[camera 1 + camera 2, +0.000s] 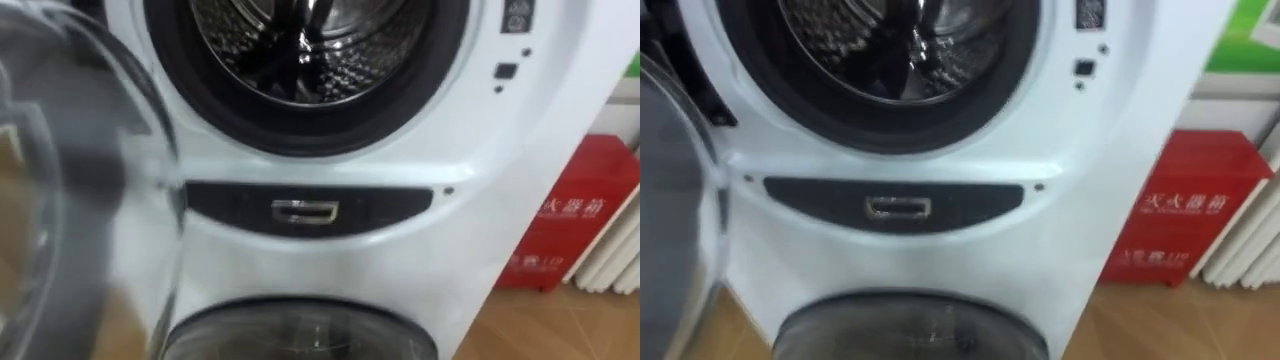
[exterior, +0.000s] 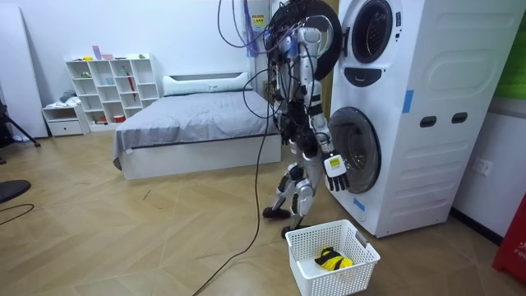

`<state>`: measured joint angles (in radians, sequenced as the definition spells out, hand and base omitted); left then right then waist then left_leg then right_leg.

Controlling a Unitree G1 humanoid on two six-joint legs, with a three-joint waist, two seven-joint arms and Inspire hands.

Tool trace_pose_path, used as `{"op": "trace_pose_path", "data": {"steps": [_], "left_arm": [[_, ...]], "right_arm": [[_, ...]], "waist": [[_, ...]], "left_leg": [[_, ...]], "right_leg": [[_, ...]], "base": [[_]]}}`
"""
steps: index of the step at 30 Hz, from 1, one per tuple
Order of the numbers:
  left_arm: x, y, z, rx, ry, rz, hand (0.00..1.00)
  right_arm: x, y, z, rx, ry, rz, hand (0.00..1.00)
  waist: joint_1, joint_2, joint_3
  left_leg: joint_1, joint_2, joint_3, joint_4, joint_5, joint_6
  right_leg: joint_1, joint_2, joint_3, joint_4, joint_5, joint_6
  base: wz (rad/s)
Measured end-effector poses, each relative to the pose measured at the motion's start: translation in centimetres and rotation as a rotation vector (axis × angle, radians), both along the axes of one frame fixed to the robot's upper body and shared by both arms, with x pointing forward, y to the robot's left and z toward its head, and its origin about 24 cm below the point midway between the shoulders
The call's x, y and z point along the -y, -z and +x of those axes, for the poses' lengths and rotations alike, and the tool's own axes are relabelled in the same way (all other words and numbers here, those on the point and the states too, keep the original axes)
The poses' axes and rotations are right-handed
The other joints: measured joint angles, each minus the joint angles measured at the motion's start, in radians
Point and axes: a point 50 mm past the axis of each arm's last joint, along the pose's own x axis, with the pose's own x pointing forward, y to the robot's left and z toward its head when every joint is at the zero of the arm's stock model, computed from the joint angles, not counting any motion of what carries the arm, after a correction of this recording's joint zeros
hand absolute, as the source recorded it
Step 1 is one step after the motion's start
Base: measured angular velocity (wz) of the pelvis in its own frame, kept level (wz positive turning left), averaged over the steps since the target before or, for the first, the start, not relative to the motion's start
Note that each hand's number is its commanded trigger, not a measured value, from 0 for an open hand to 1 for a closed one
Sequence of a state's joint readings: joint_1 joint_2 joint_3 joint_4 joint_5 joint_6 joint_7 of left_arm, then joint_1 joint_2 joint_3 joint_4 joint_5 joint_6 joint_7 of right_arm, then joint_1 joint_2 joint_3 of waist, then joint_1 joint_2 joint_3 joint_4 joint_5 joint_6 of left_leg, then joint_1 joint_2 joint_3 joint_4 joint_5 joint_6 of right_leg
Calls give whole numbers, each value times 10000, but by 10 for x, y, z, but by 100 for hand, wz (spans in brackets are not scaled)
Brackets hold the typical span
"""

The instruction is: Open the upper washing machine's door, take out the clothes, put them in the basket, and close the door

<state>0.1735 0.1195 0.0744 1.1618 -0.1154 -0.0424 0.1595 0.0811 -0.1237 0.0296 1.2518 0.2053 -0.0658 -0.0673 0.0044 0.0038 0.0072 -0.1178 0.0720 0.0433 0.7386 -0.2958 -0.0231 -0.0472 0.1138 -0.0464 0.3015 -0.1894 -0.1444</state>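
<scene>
A humanoid robot stands, knees bent, close against a stacked white washing machine in a bedroom. Its head camera faces the upper drum, whose glass door stands wide open on the robot's left. A red cabinet sits beside the machine's right flank. On the floor by the robot's feet is a white laundry basket with one yellow-and-black garment in it. A dark shape low in the drum may be more clothing, though glare off the steel leaves that uncertain. The right hand hangs by the closed lower door, fingers loose and apart, holding nothing.

Likely hazards: an arm raised toward the drum could knock the open door. A garment dragged over the rubber seal could also snag or drop short of the basket (it sits low, back from the opening). White characters mark the cabinet, and a chrome badge between the drums is illegible.
</scene>
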Motion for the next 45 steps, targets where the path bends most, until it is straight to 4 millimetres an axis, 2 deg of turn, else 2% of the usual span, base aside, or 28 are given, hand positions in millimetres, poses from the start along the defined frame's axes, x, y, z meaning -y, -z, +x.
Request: {"op": "trace_pose_path", "data": {"steps": [1,3,5,8,9,10,13,15,17,18,20,21,22,23,24,25,26,27,28,29,30,31,32,34,37,39,43,45], "left_arm": [[1,0,0,47,8,-24,0],[2,0,3,139,31,-48,0],[4,-1,10,358,96,-112,0],[11,-3,31,937,587,-319,0],[14,-3,39,1121,833,-396,0],[17,-4,47,1286,1133,-453,0],[21,-7,63,1665,1390,-479,0],[22,-7,65,1677,1513,-478,0],[24,-6,63,1535,1621,-538,0],[24,-5,60,1459,1620,-606,0],[24,-3,49,1183,1578,-700,0],[23,0,39,871,1449,-715,0],[21,2,29,507,1377,-699,0],[20,3,24,337,1306,-694,0],[19,3,18,178,1227,-671,0],[17,2,20,254,1245,-593,0],[16,2,20,308,1249,-558,0],[15,2,19,312,1197,-533,0],[13,2,13,228,968,-529,0],[12,2,11,231,705,-542,0],[10,3,3,155,148,-591,0],[9,3,-4,50,-360,-630,0],[7,3,-7,14,-581,-593,0],[-4,2,-23,-200,-1473,-394,0],[-10,0,-38,-334,-2546,-320,0],[-13,-1,-41,-255,-3000,-196,0],[-34,-9,-22,832,-4412,525,0],[-49,-17,4,1835,-4997,770,0]], "right_arm": [[4,-1,0,12,27,-104,0],[5,-2,0,60,4,-194,0],[5,-2,-2,93,89,-160,0],[5,-2,2,295,97,-190,0],[6,-3,4,382,57,-219,0],[6,-4,7,535,42,-256,0],[6,-6,20,931,-53,-322,0],[6,-8,26,1126,-66,-397,0],[6,-8,26,1130,47,-414,0],[6,-7,23,1054,89,-409,0],[7,-8,22,1148,97,-435,0],[7,-8,22,1185,168,-402,0],[8,-8,21,1180,281,-378,0],[9,-8,20,1169,464,-365,0],[12,-8,13,1094,868,-380,0],[13,-7,6,941,1088,-392,0],[14,-7,2,870,1171,-395,0],[14,-6,-3,752,1309,-409,0],[14,-5,-6,637,1376,-411,0],[13,-5,-5,648,1354,-379,0],[11,-5,-2,698,1239,-310,0],[8,-4,-1,702,1237,-242,0],[6,-3,-2,648,1225,-169,0],[3,-2,-5,534,1098,67,0],[7,-3,-4,588,1216,-15,0],[8,-3,-4,608,1257,-23,0],[15,-5,-6,719,1828,-91,0],[20,-6,-5,826,1953,-211,0]], "waist": [[8,119,36],[-143,292,24],[-376,276,44],[-582,373,78],[-581,382,106],[-616,499,88],[-597,516,116],[-555,517,114],[-564,484,105],[-547,363,73],[-466,238,-5],[-494,167,-24],[-524,191,-11],[-543,193,9],[-600,282,-41],[-608,290,-37],[-599,286,-46],[-524,241,-48],[-408,85,-75],[-298,-50,-95],[-136,-46,-86],[-32,113,-71],[14,134,-83],[55,82,-68],[63,-76,-56],[33,-61,-73],[97,33,-49],[98,186,39]], "left_leg": [[-154,216,16,1015,223,-114],[43,547,-43,2295,579,-291],[603,642,-255,2249,641,-501],[1630,746,-744,1042,414,-875],[2115,744,-820,65,214,-1066],[2423,792,-893,-805,3,-1071],[2727,869,-922,-2821,-975,-909],[2815,724,-827,-4007,-1154,-743],[2739,499,-679,-4667,-1168,-361],[2574,210,-518,-4740,-1014,-5],[2306,-210,-213,-4703,-781,307],[2177,-448,-33,-4689,-581,514],[2052,-586,287,-4625,-461,669],[2026,-593,387,-4607,-398,712],[1989,-551,449,-4704,-254,837],[1962,-357,929,-4806,-68,687],[1987,-250,1218,-4901,33,610],[2110,-204,1744,-5187,238,431],[2187,-255,2254,-5332,370,333],[2182,-357,2364,-5311,385,322],[2154,-423,2490,-5197,376,298],[2154,-385,2468,-5188,465,237],[2191,-356,2444,-5256,498,241],[2363,-252,2479,-5412,572,223],[2367,-166,2544,-5387,567,211],[2359,-125,2517,-5371,558,194],[2347,-105,2129,-5409,513,152],[2402,-110,1908,-5449,514,150]], "right_leg": [[-4,94,-100,170,-83,-108],[-41,229,-141,318,-146,-181],[-179,223,-179,428,-137,-181],[-595,243,-536,701,-89,-207],[-820,247,-639,849,-79,-193],[-1116,241,-785,977,-20,-153],[-1908,192,-952,998,460,-33],[-2298,54,-1026,812,900,140],[-2487,-171,-1056,564,1394,358],[-2501,-417,-954,261,1818,513],[-2347,-668,-709,-598,2663,753],[-2138,-869,-532,-1285,3226,1066],[-2089,-1138,-531,-1336,3370,1399],[-2114,-1274,-625,-886,3135,1442],[-2037,-1468,-916,296,2260,1446],[-1668,-1692,-939,1274,1268,1478],[-1409,-1836,-940,1614,834,1553],[-784,-2056,-958,1963,126,1784],[-282,-2344,-935,1978,-418,1880],[-181,-2404,-878,1716,-577,1979],[-44,-2327,-855,1002,-682,1788],[94,-2115,-647,522,-439,1762],[161,-1980,-593,320,-315,1722],[405,-1756,-493,-157,-29,1642],[480,-1668,-522,-386,136,1621],[611,-1607,-601,-674,250,1605],[725,-1512,-638,-820,287,1593],[811,-1488,-685,-827,294,1582]], "base": [[-42],[-21],[7],[23],[24],[23],[13],[11],[12],[0],[-16],[-18],[-11],[7],[36],[48],[54],[22],[0],[-47],[-60],[-57],[-45],[-28],[-7],[3],[5],[8]]}}
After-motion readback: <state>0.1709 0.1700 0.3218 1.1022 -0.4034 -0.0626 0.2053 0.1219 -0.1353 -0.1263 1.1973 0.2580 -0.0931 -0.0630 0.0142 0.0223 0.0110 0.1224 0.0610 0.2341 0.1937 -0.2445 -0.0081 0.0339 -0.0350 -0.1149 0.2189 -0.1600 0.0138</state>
